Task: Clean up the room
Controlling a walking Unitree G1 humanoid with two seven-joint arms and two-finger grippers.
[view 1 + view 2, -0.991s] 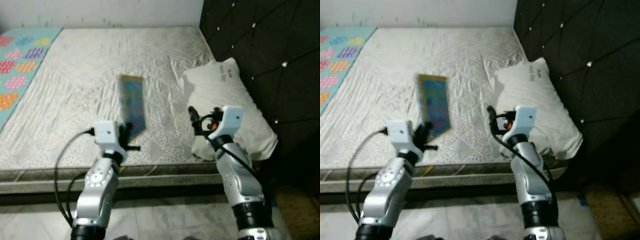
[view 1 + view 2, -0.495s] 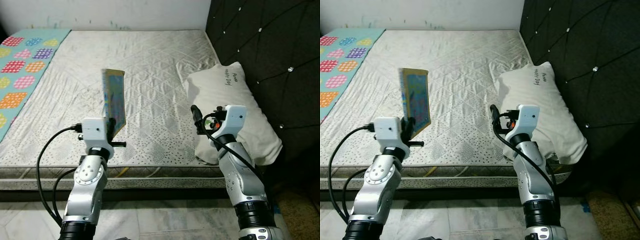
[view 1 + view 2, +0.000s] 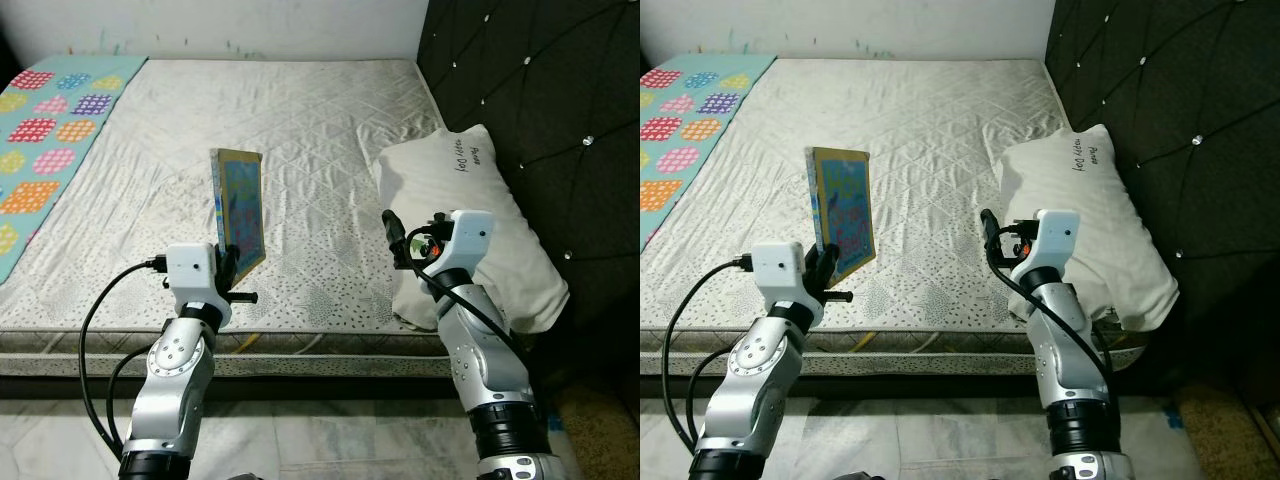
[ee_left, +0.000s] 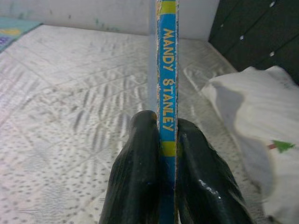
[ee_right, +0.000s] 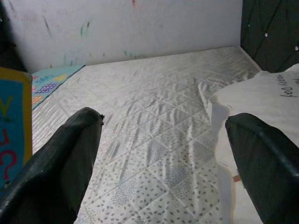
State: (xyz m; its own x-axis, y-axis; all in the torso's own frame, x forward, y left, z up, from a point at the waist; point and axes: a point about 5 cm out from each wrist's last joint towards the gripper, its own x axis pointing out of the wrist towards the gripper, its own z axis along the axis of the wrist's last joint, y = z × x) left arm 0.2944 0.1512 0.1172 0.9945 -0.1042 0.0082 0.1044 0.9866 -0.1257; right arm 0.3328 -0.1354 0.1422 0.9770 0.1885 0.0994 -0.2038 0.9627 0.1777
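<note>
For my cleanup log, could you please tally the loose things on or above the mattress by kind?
Books: 1, the book held upright in the left hand
Pillows: 1, the white pillow by the headboard
Blankets: 1, the patterned blanket at the mattress's left edge
Total: 3

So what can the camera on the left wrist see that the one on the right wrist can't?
Left wrist view: the book's spine, reading MANDY STANLEY, pinched upright between the left gripper's two fingers.
Right wrist view: the right gripper spread wide open and holding nothing, plus a corner of the colourful quilt by the wall.
Both: the mattress, the white pillow and the dark headboard.
</note>
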